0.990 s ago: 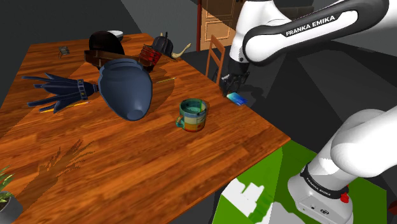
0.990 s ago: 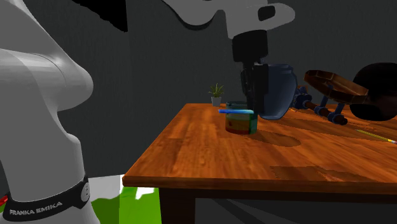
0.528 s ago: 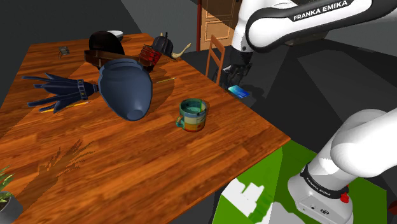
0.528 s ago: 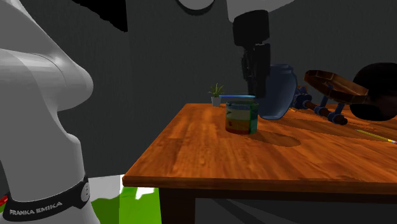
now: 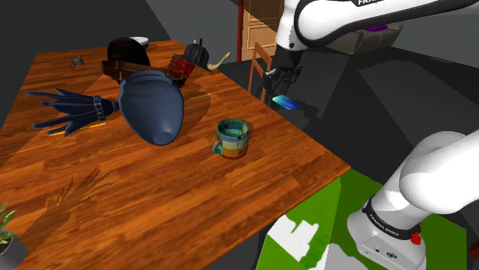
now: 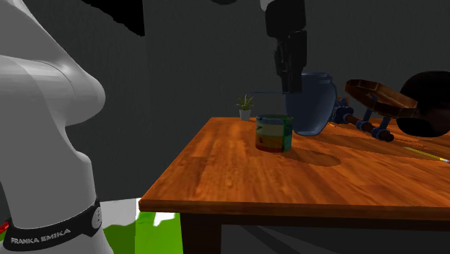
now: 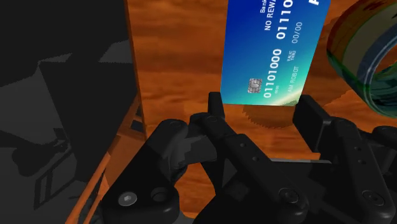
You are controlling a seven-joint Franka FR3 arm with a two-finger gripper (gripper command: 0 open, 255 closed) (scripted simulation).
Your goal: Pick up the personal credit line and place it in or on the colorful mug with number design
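A blue credit card [image 5: 285,102] hangs in the air off the table's right edge in the shoulder view, with my gripper [image 5: 280,86] shut on its near end. In the wrist view the card [image 7: 277,51] sticks out past the fingers [image 7: 215,105], printed with white numbers and a chip, and the mug's rim [image 7: 372,60] lies beside it. The colourful striped mug [image 5: 232,138] stands upright on the wooden table [image 5: 153,192], lower and to the left of the card. In the second exterior view the card [image 6: 270,92] is a thin edge-on line above the mug [image 6: 274,133], under the gripper [image 6: 290,85].
A big dark blue vase [image 5: 153,103] stands upright just left of the mug. A folded blue umbrella [image 5: 73,107], a dark hat [image 5: 127,52] and small items sit at the table's far end. A wooden chair [image 5: 261,69] stands behind the gripper.
The gripper has risen with the card, from about the mug's rim height to well above it. Mug and the other things have not moved.
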